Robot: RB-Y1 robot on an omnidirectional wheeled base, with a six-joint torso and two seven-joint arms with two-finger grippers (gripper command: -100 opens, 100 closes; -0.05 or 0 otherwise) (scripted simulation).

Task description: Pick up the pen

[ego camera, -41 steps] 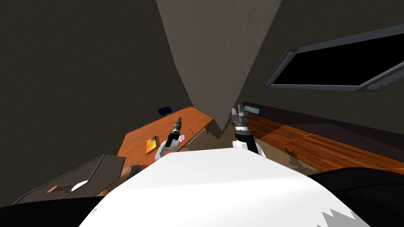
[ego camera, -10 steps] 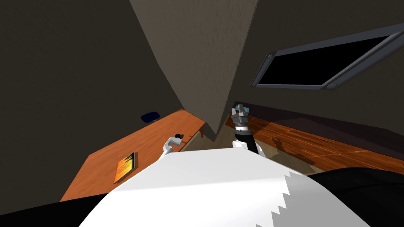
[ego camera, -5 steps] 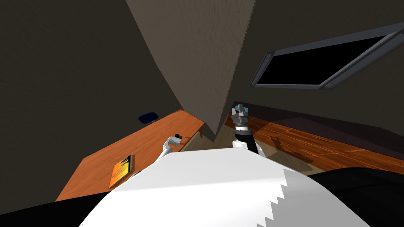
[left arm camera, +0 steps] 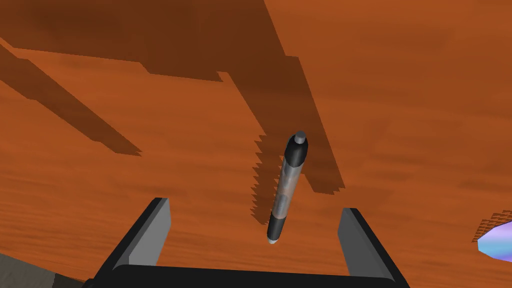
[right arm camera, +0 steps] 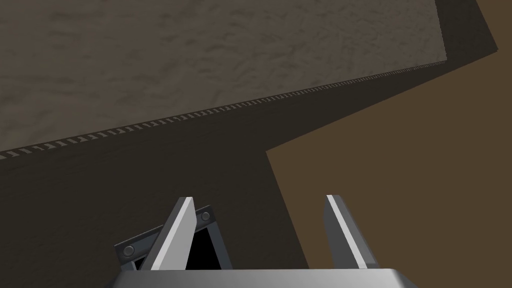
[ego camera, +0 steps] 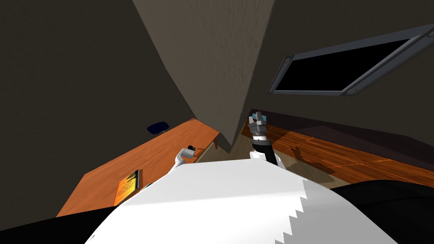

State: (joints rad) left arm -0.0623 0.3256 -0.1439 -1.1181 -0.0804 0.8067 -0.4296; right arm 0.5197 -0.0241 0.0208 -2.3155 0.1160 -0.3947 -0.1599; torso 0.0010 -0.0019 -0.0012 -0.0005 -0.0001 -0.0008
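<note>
Over an orange-brown desk (left arm camera: 150,125) with a faint wood grain, the left gripper (left arm camera: 255,205) hangs released, its two flat grey fingers spread wide. Just ahead of them the pen (left arm camera: 287,187) lies flat on the desktop, in line with the gap and touching neither finger: a slim rod with a clear greyish barrel, black ends, a grey cap and a pale tip turned towards the gripper. An iridescent disc (left arm camera: 495,245) lies off to one side. From the head camera, an orange book (ego camera: 128,186) with a dark spine rests on the desk, its cover markings unreadable. A rounded dark blue shape (ego camera: 157,126) sits beyond the far edge. The right gripper (ego camera: 257,123) is raised over plank flooring (ego camera: 339,152), its fingers likewise parted, below a grey-framed black window (ego camera: 343,67)
</note>
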